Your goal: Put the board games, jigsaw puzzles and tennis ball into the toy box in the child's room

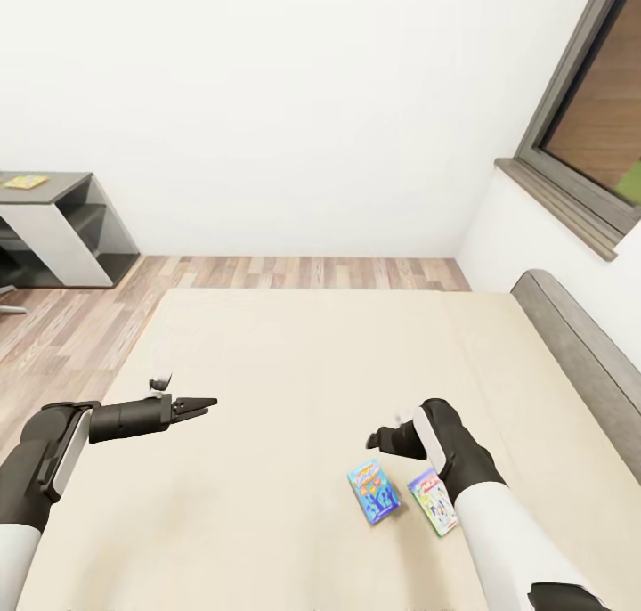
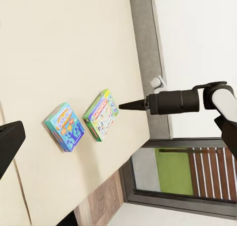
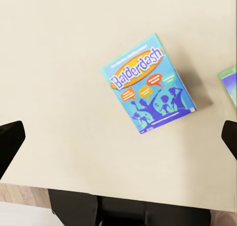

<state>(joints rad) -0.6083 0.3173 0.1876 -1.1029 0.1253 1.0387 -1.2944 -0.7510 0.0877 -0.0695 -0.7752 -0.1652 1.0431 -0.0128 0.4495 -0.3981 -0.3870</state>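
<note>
While the right gripper (image 1: 381,439) hung spread and empty above the bed (image 1: 294,362), the blue board game (image 1: 373,492) lay flat just beneath it, far nearer than the open left gripper (image 1: 203,406).

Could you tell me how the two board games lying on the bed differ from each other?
The blue Balderdash box has a blue cover with dark silhouettes; the green-edged box has a pale, busier cover. The Balderdash box lies clear on the bed; the green-edged box sits right beside the right arm in the head view. Both lie flat, face up, apart.
</note>
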